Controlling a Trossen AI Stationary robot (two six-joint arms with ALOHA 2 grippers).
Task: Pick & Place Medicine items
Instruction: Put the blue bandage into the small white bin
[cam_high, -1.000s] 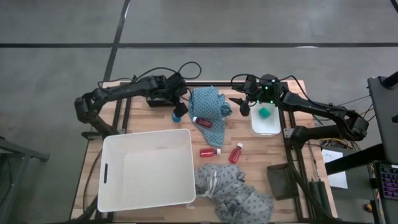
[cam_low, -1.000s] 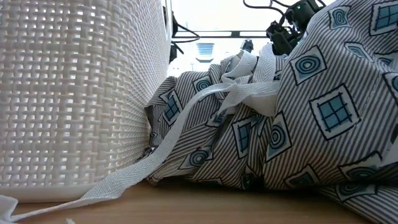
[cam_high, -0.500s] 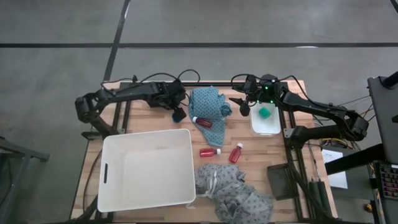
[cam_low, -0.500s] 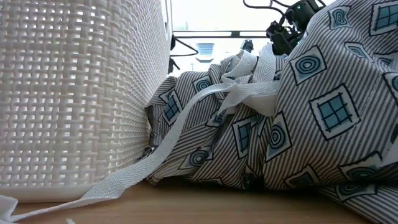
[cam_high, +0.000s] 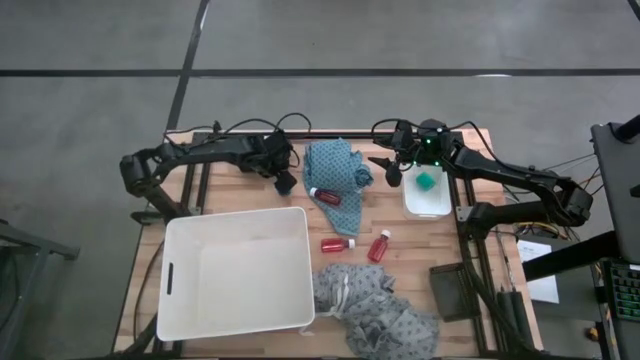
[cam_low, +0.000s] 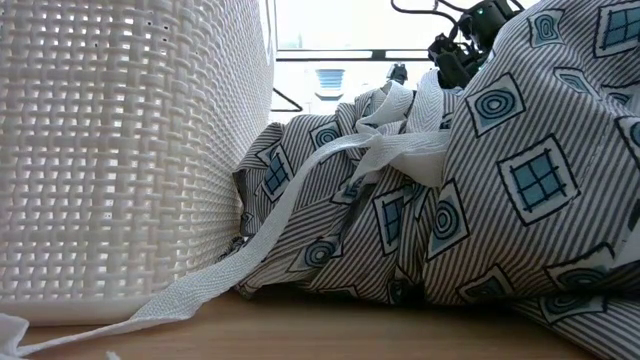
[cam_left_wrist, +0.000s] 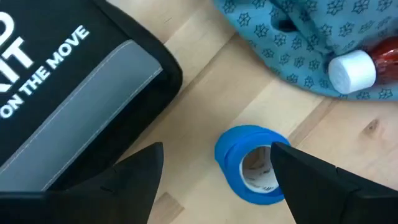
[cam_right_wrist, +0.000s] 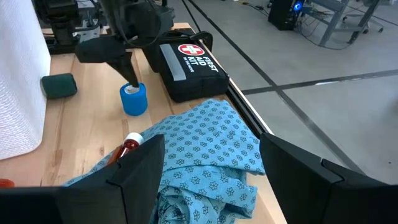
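- The left gripper (cam_high: 284, 181) is held open over the blue roll (cam_left_wrist: 252, 163), which stands on the table just beside the first aid kit (cam_left_wrist: 68, 93); nothing is gripped. One finger (cam_left_wrist: 323, 180) is seen over the roll's rim, so the roll could be tipped or pushed away.
- Compared with a second earlier, the left gripper has come down toward the blue roll.
- The right gripper (cam_high: 390, 168) is waiting open and empty near the white tray (cam_high: 424, 203), unchanged.

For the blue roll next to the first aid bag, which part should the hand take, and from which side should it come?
The blue roll stands on end, hollow core facing up, on the bare wood near the black first aid bag. I would grip across its round outer wall, coming from straight above. The left hand is open with one finger at the roll, so it probably needs centring before it closes.
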